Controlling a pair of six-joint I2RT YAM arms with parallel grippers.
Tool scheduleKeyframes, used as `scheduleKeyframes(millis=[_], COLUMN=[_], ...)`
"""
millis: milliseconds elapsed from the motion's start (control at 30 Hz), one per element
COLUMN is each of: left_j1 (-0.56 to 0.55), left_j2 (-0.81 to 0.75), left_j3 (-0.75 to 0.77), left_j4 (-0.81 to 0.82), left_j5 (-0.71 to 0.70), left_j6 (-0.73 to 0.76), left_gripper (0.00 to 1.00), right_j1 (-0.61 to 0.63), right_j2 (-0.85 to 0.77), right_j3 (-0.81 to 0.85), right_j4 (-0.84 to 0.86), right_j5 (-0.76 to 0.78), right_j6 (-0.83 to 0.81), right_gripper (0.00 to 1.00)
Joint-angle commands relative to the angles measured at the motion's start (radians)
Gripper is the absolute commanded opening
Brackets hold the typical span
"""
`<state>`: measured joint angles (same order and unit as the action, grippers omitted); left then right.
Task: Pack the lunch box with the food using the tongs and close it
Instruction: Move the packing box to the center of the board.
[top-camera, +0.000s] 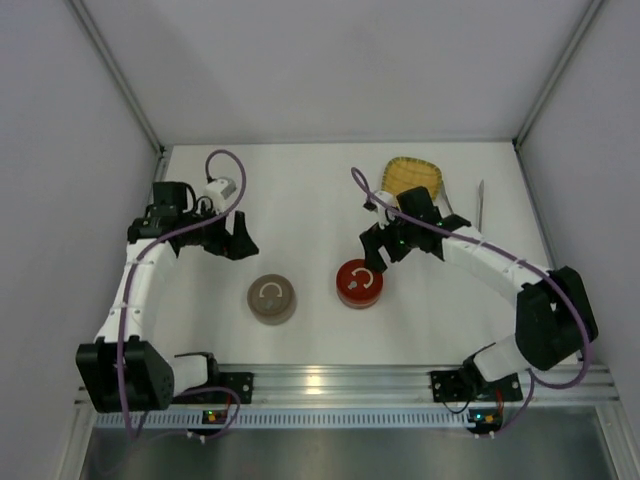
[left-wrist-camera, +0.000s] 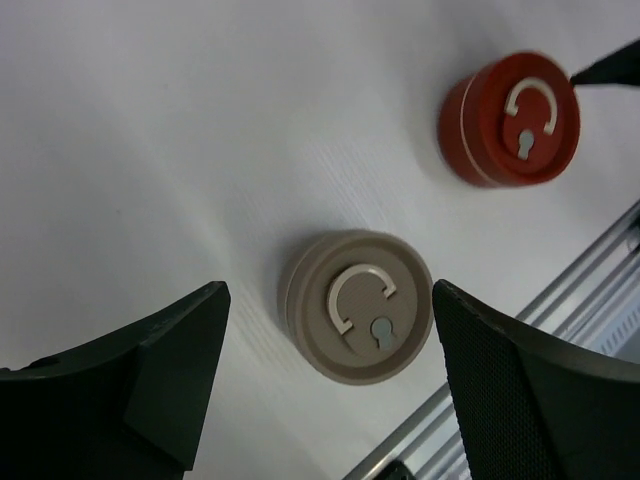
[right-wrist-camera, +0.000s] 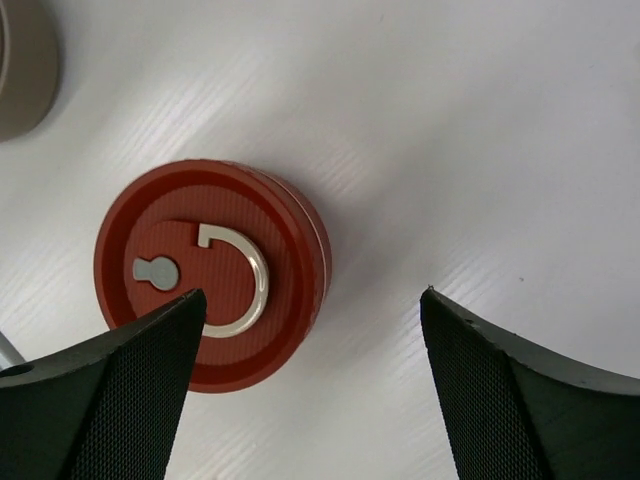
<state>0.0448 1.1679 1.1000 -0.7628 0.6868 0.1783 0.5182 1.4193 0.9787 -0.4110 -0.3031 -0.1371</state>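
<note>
Two round lunch box tins stand on the white table with their lids on, a beige one (top-camera: 271, 298) (left-wrist-camera: 355, 320) and a red one (top-camera: 359, 283) (right-wrist-camera: 210, 275) (left-wrist-camera: 510, 120). Each lid has a curved metal handle. My left gripper (top-camera: 240, 245) (left-wrist-camera: 330, 288) hangs open above and behind the beige tin, holding nothing. My right gripper (top-camera: 376, 252) (right-wrist-camera: 314, 293) is open just behind the red tin, also holding nothing. The slim silver tongs (top-camera: 480, 203) lie at the far right. No food shows in any view.
A yellow woven tray (top-camera: 412, 177) sits at the back right, partly covered by my right arm. White walls close in the table on three sides. An aluminium rail (top-camera: 330, 380) runs along the near edge.
</note>
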Motion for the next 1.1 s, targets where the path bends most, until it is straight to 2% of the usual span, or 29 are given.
scheduleKeyframes(millis=[0, 67, 200, 267, 300, 333, 433, 467, 500, 600, 833, 1067], left_j1=[0.000, -0.002, -0.002, 0.000, -0.002, -0.003, -0.032, -0.072, -0.091, -0.152, -0.278, -0.350], left_j2=[0.117, 0.137, 0.164, 0.182, 0.202, 0.210, 0.239, 0.245, 0.259, 0.283, 0.349, 0.392], left_j3=[0.029, 0.017, -0.023, -0.046, -0.052, -0.072, -0.109, -0.127, -0.135, -0.140, -0.137, -0.094], left_j4=[-0.251, -0.291, -0.276, -0.285, -0.293, -0.296, -0.258, -0.238, -0.199, -0.147, -0.067, -0.056], left_j5=[0.057, 0.043, 0.000, -0.022, -0.026, -0.024, -0.050, -0.067, -0.108, -0.165, -0.246, -0.216], left_j6=[0.295, 0.361, 0.394, 0.420, 0.435, 0.446, 0.454, 0.431, 0.417, 0.368, 0.284, 0.227], left_gripper=[0.86, 0.87, 0.87, 0.84, 0.82, 0.81, 0.71, 0.67, 0.63, 0.58, 0.51, 0.44], right_j1=[-0.058, -0.066, -0.066, -0.061, -0.061, -0.061, -0.050, -0.043, -0.037, -0.017, -0.004, -0.004], right_j2=[0.085, 0.156, 0.233, 0.248, 0.253, 0.259, 0.256, 0.254, 0.253, 0.244, 0.234, 0.242], right_j3=[0.092, 0.124, 0.132, 0.118, 0.114, 0.107, 0.078, 0.068, 0.063, 0.048, 0.035, 0.037], right_j4=[-0.090, -0.127, -0.155, -0.160, -0.161, -0.163, -0.155, -0.157, -0.157, -0.152, -0.126, -0.091], right_j5=[-0.180, -0.234, -0.315, -0.335, -0.341, -0.343, -0.349, -0.355, -0.358, -0.363, -0.357, -0.347], right_j6=[-0.081, -0.093, -0.098, -0.096, -0.098, -0.099, -0.101, -0.101, -0.101, -0.091, -0.073, -0.033], right_gripper=[0.86, 0.84, 0.77, 0.68, 0.64, 0.56, 0.49, 0.48, 0.47, 0.45, 0.45, 0.45])
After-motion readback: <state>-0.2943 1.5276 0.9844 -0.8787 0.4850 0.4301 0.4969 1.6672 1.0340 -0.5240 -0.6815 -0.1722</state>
